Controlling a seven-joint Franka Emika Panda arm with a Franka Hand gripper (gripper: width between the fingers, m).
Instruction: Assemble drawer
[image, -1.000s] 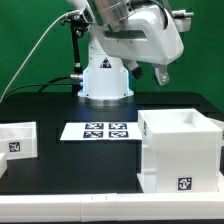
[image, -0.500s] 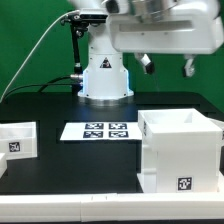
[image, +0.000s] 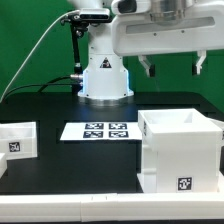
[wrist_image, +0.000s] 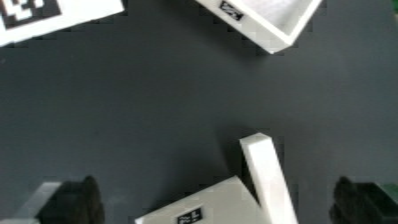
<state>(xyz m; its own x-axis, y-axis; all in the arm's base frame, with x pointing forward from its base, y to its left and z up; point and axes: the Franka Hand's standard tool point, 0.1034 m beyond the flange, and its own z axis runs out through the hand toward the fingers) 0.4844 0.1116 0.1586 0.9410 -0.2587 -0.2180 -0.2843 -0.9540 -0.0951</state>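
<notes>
The drawer (image: 17, 138), a low white tray with a tag on its front, sits on the black table at the exterior view's left. The tall white cube casing (image: 180, 150) stands at the exterior view's right. My gripper (image: 173, 67) hangs high above the casing's back, open and empty, its fingers wide apart. In the wrist view the gripper (wrist_image: 217, 203) is open, with a corner of the casing (wrist_image: 260, 172) showing far below between the fingers. A white tagged piece (wrist_image: 270, 22) lies at that picture's edge.
The marker board (image: 97, 130) lies flat between the drawer and the casing; a corner of it shows in the wrist view (wrist_image: 43, 15). The robot base (image: 105, 75) stands behind it. A green backdrop closes the rear.
The hand has turned and shifted toward the exterior view's right; both fingers now show side by side, spread apart. The drawer and casing have not moved.
</notes>
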